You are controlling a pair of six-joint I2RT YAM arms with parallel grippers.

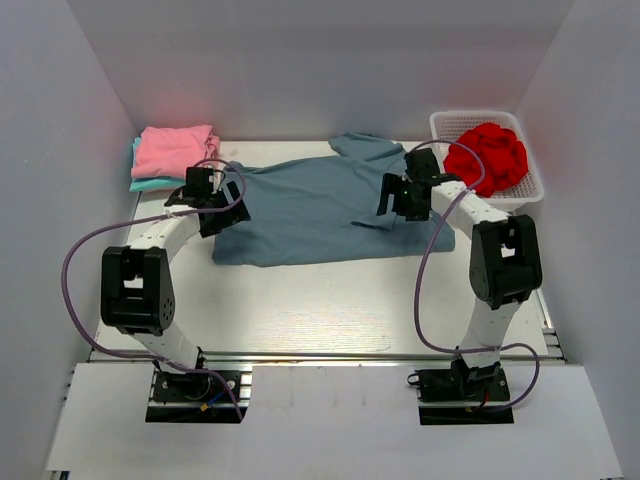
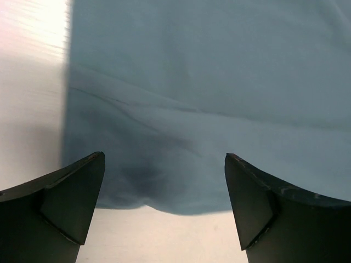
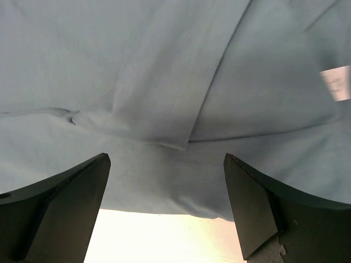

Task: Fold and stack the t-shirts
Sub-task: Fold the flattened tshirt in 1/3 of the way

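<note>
Blue-grey t-shirt point(image 1: 330, 205) flat on surface point(image 1: 320, 300), long axis running left-right between arms. Left pincer point(image 1: 228, 200) spread over its left end, right pincer point(image 1: 395, 198) spread over right part (neither pinching cloth). Near hem right under both.

We see bright, even overhead light; the surface point(image 2: 30, 66) blows out white in wrist views; shadows are soft.

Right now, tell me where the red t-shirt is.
In the top view, the red t-shirt lies bunched in the white mesh basket in the far right corner, to the right of the spread blue-grey t-shirt.
</note>
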